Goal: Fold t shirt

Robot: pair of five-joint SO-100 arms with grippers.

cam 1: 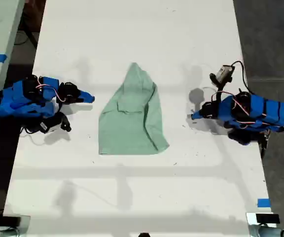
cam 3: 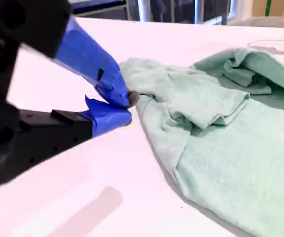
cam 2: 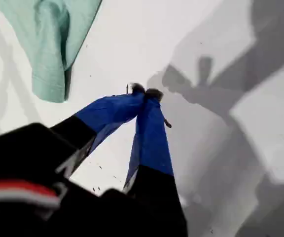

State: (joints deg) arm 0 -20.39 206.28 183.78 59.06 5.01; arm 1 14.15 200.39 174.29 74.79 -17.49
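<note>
Position of the t shirt [cam 1: 132,121]: flat at mid-table [cam 1: 132,29] between both arms, long axis running up the exterior view, rounded point toward that view's top. We see my second gripper [cam 3: 129,108] just beside the garment's edge, jaws drawn close on nothing; whether the tips meet cannot be told. My first gripper [cam 2: 146,91] is clenched, empty, farther off. We judge the second better placed to reach.
</note>
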